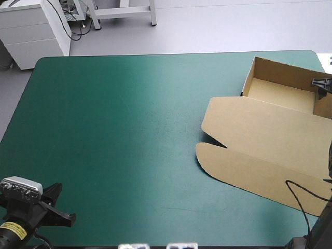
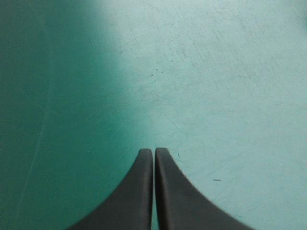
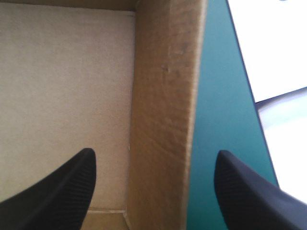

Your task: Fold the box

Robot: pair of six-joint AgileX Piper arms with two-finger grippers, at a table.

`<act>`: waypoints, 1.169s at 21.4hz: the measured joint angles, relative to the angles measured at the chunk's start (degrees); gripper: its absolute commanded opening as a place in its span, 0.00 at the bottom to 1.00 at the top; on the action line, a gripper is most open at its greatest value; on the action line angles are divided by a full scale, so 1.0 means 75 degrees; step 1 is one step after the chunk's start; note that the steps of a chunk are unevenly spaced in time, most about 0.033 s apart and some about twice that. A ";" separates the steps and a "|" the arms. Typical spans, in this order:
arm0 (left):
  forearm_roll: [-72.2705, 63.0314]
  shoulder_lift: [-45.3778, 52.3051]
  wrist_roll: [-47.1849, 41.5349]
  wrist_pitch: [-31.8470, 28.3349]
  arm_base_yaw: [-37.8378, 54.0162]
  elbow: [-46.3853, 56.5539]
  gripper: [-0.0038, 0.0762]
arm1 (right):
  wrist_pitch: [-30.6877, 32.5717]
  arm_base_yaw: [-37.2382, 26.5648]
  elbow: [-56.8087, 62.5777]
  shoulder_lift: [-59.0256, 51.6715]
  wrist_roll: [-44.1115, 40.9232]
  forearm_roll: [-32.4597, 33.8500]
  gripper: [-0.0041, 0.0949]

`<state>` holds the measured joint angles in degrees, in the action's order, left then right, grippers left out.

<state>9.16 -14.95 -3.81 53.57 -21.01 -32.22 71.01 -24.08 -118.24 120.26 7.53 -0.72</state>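
Right end effector point(image 3: 154, 154) is spread wide, straddling a side wall of the brown box point(image 3: 163, 96). Left end effector point(image 2: 154, 151) is pinched together over the teal-green table point(image 2: 216, 72).

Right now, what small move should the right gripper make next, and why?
Probably shut on the wall of the box. The right gripper stands open astride that wall, one finger inside the box and one outside over the teal-green cover. The left gripper is shut, far off.

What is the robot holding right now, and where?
Nothing. The right gripper stands open astride a wall of the box; the left gripper is shut over bare table.
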 measured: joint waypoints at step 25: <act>-0.0056 0.0161 0.0000 -0.0398 0.0000 0.0455 0.04 | -0.3091 0.2262 0.9741 -1.1834 0.3815 -0.3804 0.02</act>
<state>8.74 -13.74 -3.81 50.58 -21.01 -28.81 47.83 -7.12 -45.18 31.51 36.15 -29.24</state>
